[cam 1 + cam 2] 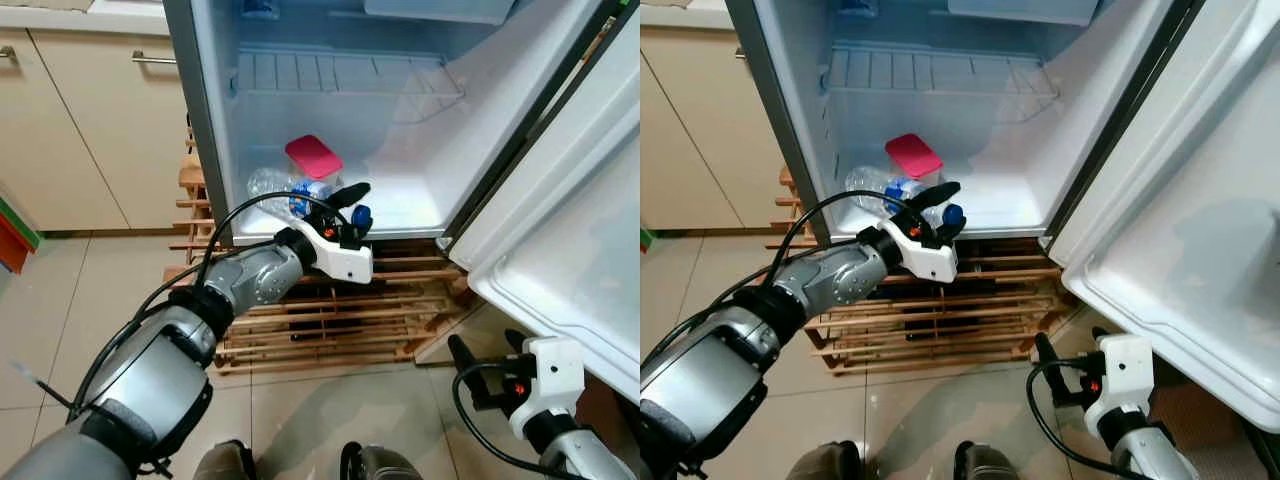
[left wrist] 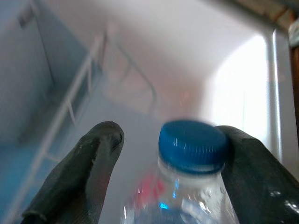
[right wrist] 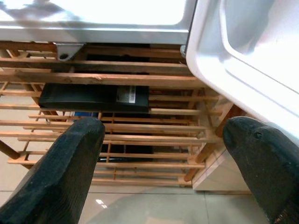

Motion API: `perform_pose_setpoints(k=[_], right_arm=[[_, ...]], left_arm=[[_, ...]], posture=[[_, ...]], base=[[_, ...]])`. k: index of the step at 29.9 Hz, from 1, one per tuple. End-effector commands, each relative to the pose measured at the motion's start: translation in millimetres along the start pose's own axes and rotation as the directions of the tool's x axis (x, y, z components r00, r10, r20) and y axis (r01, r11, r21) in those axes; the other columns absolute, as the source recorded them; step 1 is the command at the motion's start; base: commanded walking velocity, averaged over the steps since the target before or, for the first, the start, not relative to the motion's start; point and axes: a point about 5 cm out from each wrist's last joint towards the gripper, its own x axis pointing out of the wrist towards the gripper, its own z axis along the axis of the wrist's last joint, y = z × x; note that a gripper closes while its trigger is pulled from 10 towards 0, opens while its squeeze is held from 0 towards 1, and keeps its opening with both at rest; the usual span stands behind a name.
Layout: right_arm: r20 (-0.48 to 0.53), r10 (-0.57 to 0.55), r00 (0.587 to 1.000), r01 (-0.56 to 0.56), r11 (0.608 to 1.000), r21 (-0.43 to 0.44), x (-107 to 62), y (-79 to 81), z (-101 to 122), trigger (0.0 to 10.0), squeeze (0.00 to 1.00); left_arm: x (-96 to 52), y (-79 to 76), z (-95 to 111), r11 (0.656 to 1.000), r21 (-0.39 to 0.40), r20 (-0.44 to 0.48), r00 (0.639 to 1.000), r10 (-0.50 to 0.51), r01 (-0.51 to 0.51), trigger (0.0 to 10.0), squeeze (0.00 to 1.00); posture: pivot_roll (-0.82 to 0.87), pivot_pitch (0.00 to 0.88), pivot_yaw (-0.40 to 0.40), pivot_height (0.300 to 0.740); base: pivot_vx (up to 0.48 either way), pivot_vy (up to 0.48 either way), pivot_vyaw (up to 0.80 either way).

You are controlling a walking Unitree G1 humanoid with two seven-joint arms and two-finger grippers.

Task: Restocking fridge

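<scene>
While reaching into the open fridge at frame centre, left pincer parted around a blue-capped water bottle, one finger above the cap, the other hidden under it. Behind the cap on the fridge floor, the bottle's clear body lying on its side and a red-lidded container tilted against it. Free white floor to the right of these, up to the inner wall; a wire shelf overhead at upper centre, with bare space between. Door swung wide across the right of the frame, its lower corner close above the right pincer at bottom right. Slatted wooden rack under the fridge, tiled floor and cabinets at left.

Seen from the left wrist: blue cap between the two fingers, touching the one beside it, a gap to the other. Seen from the right wrist: fingers wide apart and holding nothing, a black box on the rack slats, door edge close by.
</scene>
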Motion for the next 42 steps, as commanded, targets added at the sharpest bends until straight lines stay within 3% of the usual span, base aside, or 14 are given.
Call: perform_pose_setpoints(k=[1, 4, 6, 9, 12, 14, 19, 30, 31, 34, 35, 36, 39, 42], right_arm=[[-0.011, -0.003, 1.0, 0.003, 1.0, -0.021, -1.6, -3.4, -3.2, 10.0, 0.0], [-0.012, 0.0, 1.0, 0.0, 1.0, -0.022, -1.5, -3.0, -4.7, 10.0, 0.0], [-0.012, 0.001, 1.0, -0.001, 1.0, -0.023, -1.5, -3.0, -5.6, 10.0, 0.0], [-0.014, -0.001, 1.0, 0.0, 1.0, -0.025, -1.6, -3.5, -6.6, 10.0, 0.0], [-0.013, -0.004, 1.0, 0.004, 1.0, -0.025, -1.9, -3.5, -7.7, 10.0, 0.0], [-0.012, -0.005, 1.0, 0.005, 1.0, -0.025, -2.0, -3.3, -8.2, 10.0, 0.0], [-0.013, -0.004, 1.0, 0.003, 1.0, -0.024, -1.1, -2.5, -9.6, 10.0, 0.0], [-0.009, -0.006, 1.0, 0.006, 1.0, -0.028, 1.7, -1.9, -10.1, 10.0, 0.0], [-0.006, -0.011, 1.0, 0.011, 1.0, -0.028, 1.5, -2.3, -9.7, 10.0, 0.0], [-0.005, -0.013, 1.0, 0.013, 1.0, -0.027, 1.5, -2.3, -9.6, 10.0, 0.0], [-0.005, -0.013, 1.0, 0.013, 1.0, -0.028, 1.8, -2.3, -9.4, 10.0, 0.0], [-0.005, -0.013, 1.0, 0.013, 1.0, -0.028, 1.8, -2.3, -9.4, 10.0, 0.0], [-0.005, -0.014, 1.0, 0.014, 1.0, -0.027, 2.9, -2.4, -9.3, 10.0, 0.0], [-0.003, -0.014, 1.0, 0.014, 1.0, -0.027, 3.8, -2.3, -9.3, 10.0, 0.0]], left_arm=[[3.5, -1.4, -11.5, 0.979, -0.205, -0.178, 0.983, -0.041, 0.004, 10.0, 1.0], [4.0, -6.5, -17.4, 0.927, -0.374, -0.281, 0.956, -0.088, -0.025, 10.0, 1.0], [7.3, -5.1, -18.5, 0.862, -0.497, -0.342, 0.936, -0.086, -0.102, 10.0, 0.0], [12.8, -0.6, -19.2, 0.744, -0.631, -0.417, 0.905, -0.087, -0.219, 10.0, 0.0], [16.7, 0.5, -19.7, 0.489, -0.795, -0.476, 0.87, -0.133, -0.36, 10.0, 0.0], [19.3, -0.4, -16.6, 0.382, -0.846, -0.457, 0.875, -0.16, -0.372, 10.0, 0.0], [23.3, -1.0, -11.3, 0.26, -0.883, -0.441, 0.881, -0.173, -0.391, 10.0, 0.0], [24.6, -10.2, -2.2, 0.292, -0.9, -0.388, 0.9, -0.199, -0.324, 10.0, 0.0], [25.8, -11.6, 4.8, 0.392, -0.886, -0.334, 0.927, -0.172, -0.246, 10.0, 1.0], [25.5, -15.3, 13.6, 0.607, -0.785, -0.272, 0.95, -0.155, -0.126, 10.0, 1.0], [24.7, -15.8, 15.4, 0.737, -0.673, -0.256, 0.955, -0.151, -0.064, 10.0, 1.0], [24.7, -15.8, 15.4, 0.737, -0.673, -0.256, 0.955, -0.151, -0.064, 10.0, 1.0], [23.8, -13.3, 17.5, 0.907, -0.418, -0.213, 0.965, -0.153, 0.051, 10.0, 1.0], [26.5, -0.8, 15.7, 0.923, -0.385, -0.216, 0.969, -0.119, 0.027, 10.0, 1.0]], posture=[[-0.16, 0.157, -0.108, 0.74], [-0.16, 0.159, -0.108, 0.74], [-0.16, 0.159, -0.109, 0.74], [-0.16, 0.16, -0.109, 0.74], [-0.16, 0.162, -0.102, 0.74], [-0.16, 0.164, -0.101, 0.74], [-0.16, 0.164, -0.102, 0.74], [-0.16, 0.16, -0.094, 0.74], [-0.16, 0.163, -0.093, 0.74], [-0.16, 0.163, -0.093, 0.74], [-0.16, 0.164, -0.094, 0.74], [-0.16, 0.164, -0.094, 0.74], [-0.15, 0.162, -0.094, 0.74], [-0.15, 0.16, -0.091, 0.74]], base=[[0.0, 0.0, 0.0], [0.0, 0.0, 0.0], [0.0, 0.0, 0.0], [0.0, 0.0, 0.0], [0.0, 0.0, 0.0], [0.0, 0.0, 0.0], [0.0, 0.0, 0.0], [0.0, 0.0, 0.0], [0.0, 0.0, 0.0], [0.0, 0.0, 0.0], [0.0, 0.0, 0.0], [0.0, 0.0, 0.0], [0.0, 0.0, 0.0], [0.0, 0.0, 0.0]])
